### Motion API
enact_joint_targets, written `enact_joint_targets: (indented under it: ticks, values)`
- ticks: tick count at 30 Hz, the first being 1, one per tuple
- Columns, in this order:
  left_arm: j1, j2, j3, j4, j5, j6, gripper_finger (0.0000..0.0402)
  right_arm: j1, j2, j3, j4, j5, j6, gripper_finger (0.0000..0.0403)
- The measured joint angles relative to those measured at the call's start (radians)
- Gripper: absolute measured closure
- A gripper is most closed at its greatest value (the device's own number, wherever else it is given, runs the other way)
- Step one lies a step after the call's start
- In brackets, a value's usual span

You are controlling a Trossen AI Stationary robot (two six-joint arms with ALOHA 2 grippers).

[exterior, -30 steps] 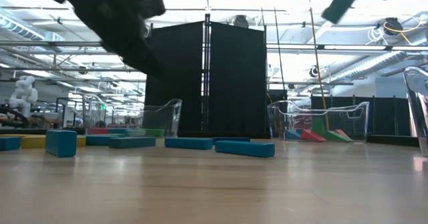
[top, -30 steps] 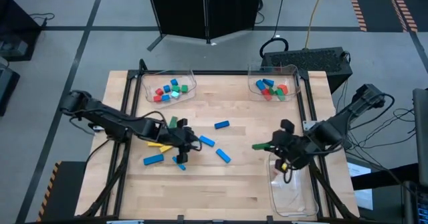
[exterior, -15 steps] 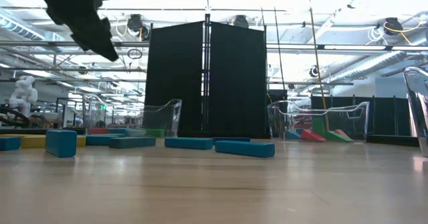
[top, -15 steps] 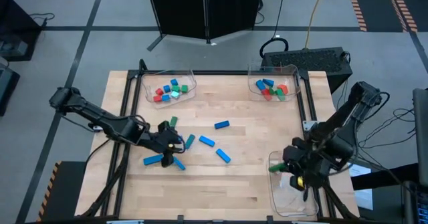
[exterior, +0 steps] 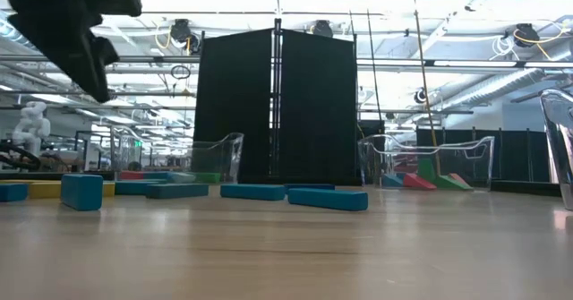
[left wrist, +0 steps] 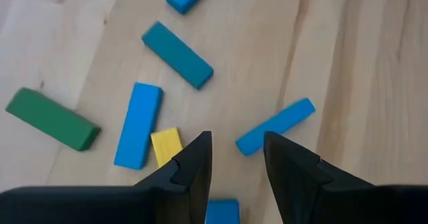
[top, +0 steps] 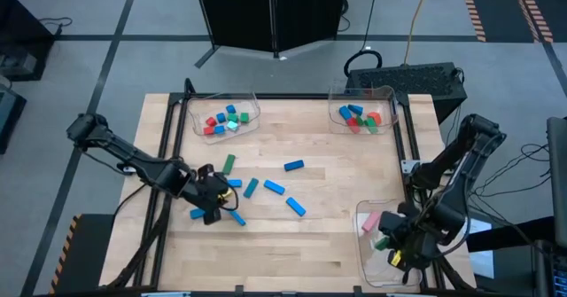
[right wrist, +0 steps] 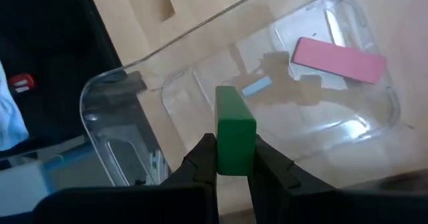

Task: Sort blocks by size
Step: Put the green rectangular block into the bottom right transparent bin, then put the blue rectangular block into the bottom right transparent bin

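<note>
Several loose blocks lie flat on the wooden table [top: 328,235]: a green bar [top: 229,162], a teal bar [top: 252,187] and blue bars [top: 274,187] [top: 295,206]. My left gripper [top: 210,207] hovers open over the left cluster. Its wrist view shows a yellow block [left wrist: 166,146] and blue bars [left wrist: 274,125] below its fingers. My right gripper [top: 391,244] is shut on a green block [right wrist: 234,129] above the clear near-right tray [top: 365,260]. A pink bar [right wrist: 338,59] lies flat in that tray. My right gripper pinches the green block between its two fingers by its two opposite sides near one end [right wrist: 233,162]. The rest of the block sticks out past the fingertips. The block is lifted clear above the tray floor.
Two clear trays stand at the far edge. The left one [top: 249,107] holds small red, blue, green and teal cubes. The right one [top: 390,97] holds blue, red and green blocks. The low view shows the blocks in a row [exterior: 327,198] and bare wood in front.
My right gripper has carried the green block toward the table's near edge, from over the bare wood to above the near-right tray. My left gripper has moved toward the table's left edge and slightly nearer, over the left cluster.
</note>
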Motion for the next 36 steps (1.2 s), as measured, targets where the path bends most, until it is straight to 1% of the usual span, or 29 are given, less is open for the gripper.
enact_joint_targets:
  ticks: [2, 8, 12, 17, 25, 27, 33, 36]
  values:
    - [-0.017, 0.0, 0.0, -0.003, 0.019, -0.007, 0.0265, -0.001, 0.017, 0.0, 0.01, -0.003, -0.007, 0.0365]
    - [-0.063, 0.0, 0.0, -0.003, 0.026, -0.048, 0.0265, -0.024, 0.069, 0.0, 0.008, -0.028, -0.032, 0.0334]
    - [-0.082, 0.0, 0.0, -0.033, 0.027, -0.09, 0.0265, -0.051, 0.088, 0.0, 0.0, 0.0, -0.061, 0.0329]
    - [-0.096, 0.0, 0.0, -0.072, 0.027, -0.137, 0.0265, -0.077, 0.116, 0.0, -0.002, 0.008, -0.112, 0.0318]
    - [-0.1, 0.004, 0.0, -0.098, 0.032, -0.145, 0.0265, -0.122, 0.167, 0.0, -0.007, 0.001, -0.183, 0.0278]
    - [-0.1, 0.004, 0.0, -0.098, 0.061, -0.153, 0.0265, -0.132, 0.165, 0.0, -0.008, 0.001, -0.196, 0.0266]
    - [-0.104, 0.02, -0.018, -0.099, 0.182, -0.271, 0.0264, -0.147, 0.134, 0.0, -0.006, 0.005, -0.21, 0.024]
    - [-0.115, 0.048, -0.048, -0.104, 0.218, -0.301, 0.025, -0.153, 0.115, 0.0, -0.007, 0.011, -0.215, 0.0237]
